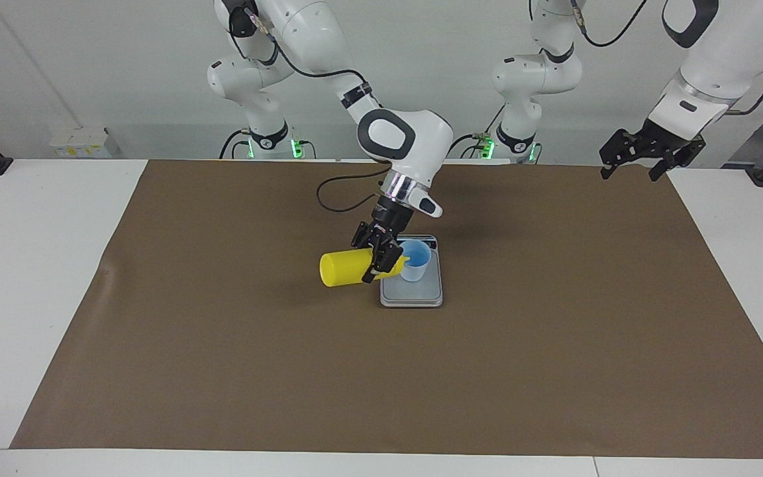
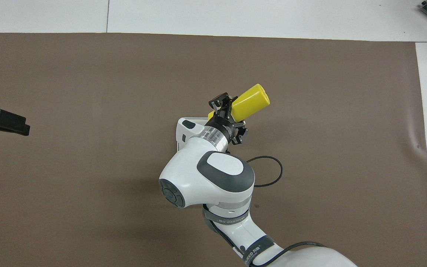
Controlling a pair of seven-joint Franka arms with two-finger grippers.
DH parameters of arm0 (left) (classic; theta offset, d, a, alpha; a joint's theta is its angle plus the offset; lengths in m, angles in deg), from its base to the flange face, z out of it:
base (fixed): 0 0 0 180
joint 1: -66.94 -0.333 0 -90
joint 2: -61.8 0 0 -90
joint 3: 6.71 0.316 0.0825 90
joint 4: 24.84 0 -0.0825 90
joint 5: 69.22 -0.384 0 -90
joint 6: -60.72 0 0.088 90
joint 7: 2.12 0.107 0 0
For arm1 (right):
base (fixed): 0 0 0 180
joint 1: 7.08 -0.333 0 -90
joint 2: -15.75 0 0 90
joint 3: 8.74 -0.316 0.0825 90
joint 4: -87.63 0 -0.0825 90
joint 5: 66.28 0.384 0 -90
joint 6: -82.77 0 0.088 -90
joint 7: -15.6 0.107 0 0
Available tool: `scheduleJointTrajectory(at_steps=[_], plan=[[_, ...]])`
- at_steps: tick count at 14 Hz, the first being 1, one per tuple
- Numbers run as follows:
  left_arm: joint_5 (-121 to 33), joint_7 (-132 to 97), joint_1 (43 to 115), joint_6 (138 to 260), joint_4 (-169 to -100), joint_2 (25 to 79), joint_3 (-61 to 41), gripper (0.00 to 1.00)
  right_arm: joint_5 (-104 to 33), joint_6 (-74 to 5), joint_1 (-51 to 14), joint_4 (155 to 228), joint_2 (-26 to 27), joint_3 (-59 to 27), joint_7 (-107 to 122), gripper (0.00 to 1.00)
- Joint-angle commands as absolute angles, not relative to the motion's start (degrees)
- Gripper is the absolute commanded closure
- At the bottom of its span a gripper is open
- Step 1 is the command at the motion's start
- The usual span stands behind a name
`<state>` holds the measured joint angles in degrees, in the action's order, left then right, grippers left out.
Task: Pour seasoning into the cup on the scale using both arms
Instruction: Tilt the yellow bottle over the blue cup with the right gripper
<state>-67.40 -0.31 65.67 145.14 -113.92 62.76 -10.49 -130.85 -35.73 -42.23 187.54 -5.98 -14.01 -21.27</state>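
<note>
Item: yellow squeeze bottle of seasoning, held close to horizontal in the air over the brown mat, its nozzle end reaching the rim of the cup; base end points toward the right arm's end of the table. Item: pale blue cup, upright on the weighing plate of the scale, near the middle of the mat. Item: right tool, clamped on the bottle near its shoulder, fingers closed against the yellow body; its arm covers most of the cup and scale in the overhead view, where the bottle shows clear. Item: left tool, jaws spread wide, holding nothing, waiting raised over the middle of the mat's side at the left arm's end of the table. Status: bottle fetched and tipped to the cup, so the pouring step appears to be in hand; whether any seasoning has reached the cup cannot be told. Outstanding, by judgement: finish the pour, right the bottle, set it down.
</note>
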Motion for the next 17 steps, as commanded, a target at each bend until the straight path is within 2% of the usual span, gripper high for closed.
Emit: scheduleJointTrajectory(at_steps=[1, 17], plan=[[-68.1, -0.7, 65.2, 144.7, -114.4, 63.5, -10.7, 0.00, -133.3, -35.6, -42.2, 186.7, -6.4, -14.1, -20.1, 1.00], [-68.1, -0.7, 65.2, 144.7, -114.4, 63.5, -10.7, 0.00, -133.3, -38.2, -41.8, 187.2, -6.7, -14.1, -20.3, 1.00]])
